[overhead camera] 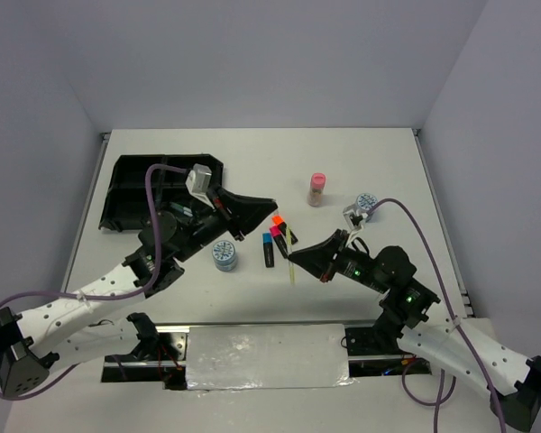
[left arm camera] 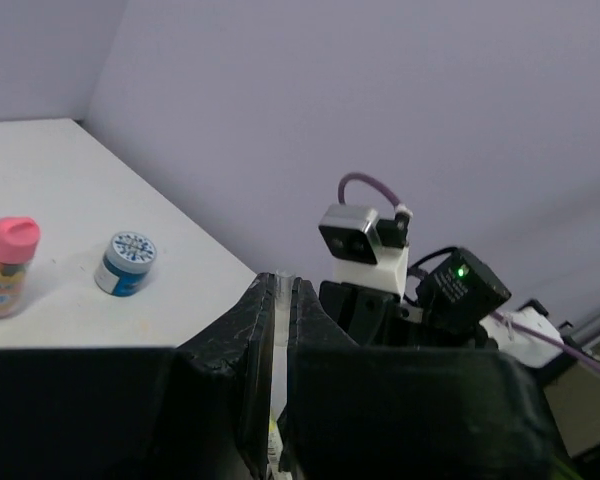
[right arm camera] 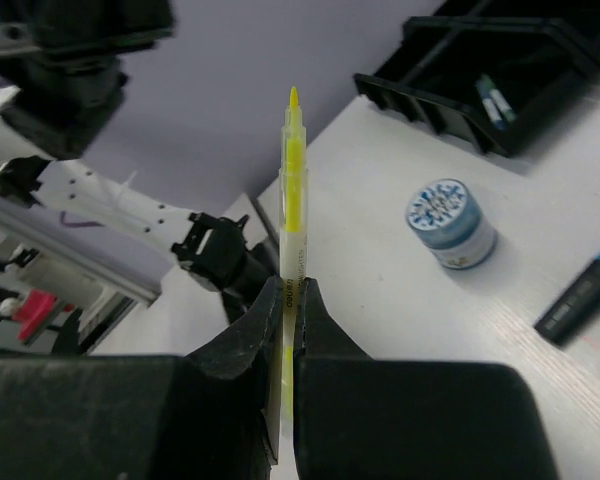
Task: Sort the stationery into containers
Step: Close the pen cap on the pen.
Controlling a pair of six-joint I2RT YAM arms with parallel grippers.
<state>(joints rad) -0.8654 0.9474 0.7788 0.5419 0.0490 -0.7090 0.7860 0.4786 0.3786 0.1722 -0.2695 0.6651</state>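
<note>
Top external: the black tray (overhead camera: 131, 185) sits far left, most sorting undone. Near tin (overhead camera: 224, 256), far tin (overhead camera: 368, 202), pink-capped bottle (overhead camera: 316, 189) and markers (overhead camera: 269, 253) lie loose mid-table. Left gripper (left arm camera: 282, 292) pinches a white pen (left arm camera: 278, 279); right gripper (right arm camera: 287, 295) pinches a yellow-green pen (right arm camera: 293, 170).

Three short black markers are counted on the worktop (overhead camera: 388, 153): an orange-capped marker (overhead camera: 277, 219), a pink-capped marker (overhead camera: 275, 232) and a blue-capped marker (overhead camera: 268, 251). Two round blue-white tins are tallied, the near tin (overhead camera: 224, 256) and the far tin (overhead camera: 367, 202), with one pink-capped bottle (overhead camera: 316, 189) and one black tray (overhead camera: 126, 198). Two thin pens are held: one yellow-green pen (right arm camera: 292, 190) in the right claw (right arm camera: 288, 285), one pale pen (left arm camera: 278, 330) in the left claw (left arm camera: 277, 285).
</note>
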